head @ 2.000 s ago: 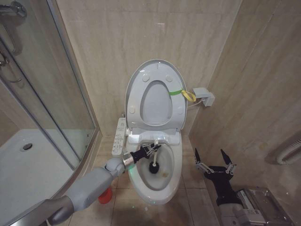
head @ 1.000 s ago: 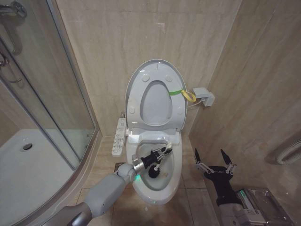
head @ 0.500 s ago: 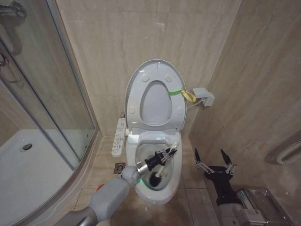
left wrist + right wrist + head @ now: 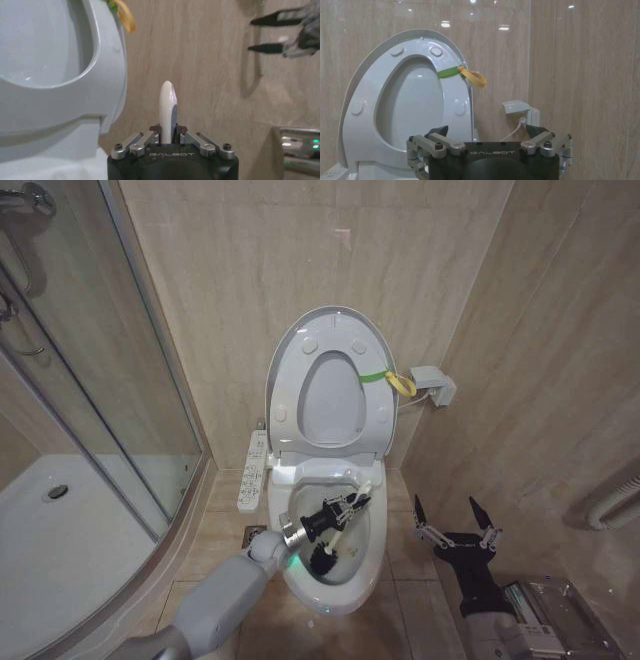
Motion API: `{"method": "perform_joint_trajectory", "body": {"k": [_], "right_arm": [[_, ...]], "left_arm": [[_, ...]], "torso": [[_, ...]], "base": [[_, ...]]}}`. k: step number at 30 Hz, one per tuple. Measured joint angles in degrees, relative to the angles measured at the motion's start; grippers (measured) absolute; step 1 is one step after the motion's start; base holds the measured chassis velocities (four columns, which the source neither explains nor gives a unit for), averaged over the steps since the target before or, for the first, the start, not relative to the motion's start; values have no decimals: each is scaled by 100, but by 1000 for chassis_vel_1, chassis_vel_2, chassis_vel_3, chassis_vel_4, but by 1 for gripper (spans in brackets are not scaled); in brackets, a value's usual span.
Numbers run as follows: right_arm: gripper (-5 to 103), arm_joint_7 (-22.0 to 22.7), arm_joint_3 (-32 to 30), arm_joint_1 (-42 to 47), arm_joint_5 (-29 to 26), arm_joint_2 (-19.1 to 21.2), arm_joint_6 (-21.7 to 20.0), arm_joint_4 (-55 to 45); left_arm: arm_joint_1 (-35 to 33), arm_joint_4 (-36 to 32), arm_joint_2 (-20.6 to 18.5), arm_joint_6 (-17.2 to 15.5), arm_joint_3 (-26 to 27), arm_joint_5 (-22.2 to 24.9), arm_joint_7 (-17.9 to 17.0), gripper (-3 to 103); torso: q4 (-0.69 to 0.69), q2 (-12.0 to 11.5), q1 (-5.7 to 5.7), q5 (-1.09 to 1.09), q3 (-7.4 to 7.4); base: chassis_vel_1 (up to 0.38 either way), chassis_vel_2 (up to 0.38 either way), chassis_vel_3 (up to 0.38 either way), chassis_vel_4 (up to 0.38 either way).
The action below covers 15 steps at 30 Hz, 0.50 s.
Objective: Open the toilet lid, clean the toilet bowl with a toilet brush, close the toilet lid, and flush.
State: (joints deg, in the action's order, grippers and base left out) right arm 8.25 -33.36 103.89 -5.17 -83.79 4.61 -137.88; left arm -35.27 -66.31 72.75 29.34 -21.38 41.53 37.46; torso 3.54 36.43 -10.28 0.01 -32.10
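Left end effector [image 4: 345,508]: I have it clamped on the toilet brush [image 4: 324,561], head down in the toilet bowl [image 4: 372,565].
Toilet lid [image 4: 330,330]: upright against wall.
Right end effector [image 4: 455,518]: fingers apart, beside bowl.

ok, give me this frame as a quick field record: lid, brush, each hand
lid: large glossy white oval plastic toilet lid raised against the wall, yellow-green strap loop on its edge
brush: thin white-handled toilet brush, dark head down in the white ceramic toilet bowl
left hand: over the bowl, shut on the brush handle
right hand: open, right of the toilet
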Motion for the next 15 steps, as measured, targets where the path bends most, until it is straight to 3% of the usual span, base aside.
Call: {"method": "perform_joint_trajectory", "body": {"k": [15], "right_arm": [[100,0,0,0,0,0,0,0]], "left_arm": [[-1185,-1083,-821,-67,723,-231,-76,18]], "torso": [[1,2,2,-2,2]], "base": [[0,0,0,0]]}}
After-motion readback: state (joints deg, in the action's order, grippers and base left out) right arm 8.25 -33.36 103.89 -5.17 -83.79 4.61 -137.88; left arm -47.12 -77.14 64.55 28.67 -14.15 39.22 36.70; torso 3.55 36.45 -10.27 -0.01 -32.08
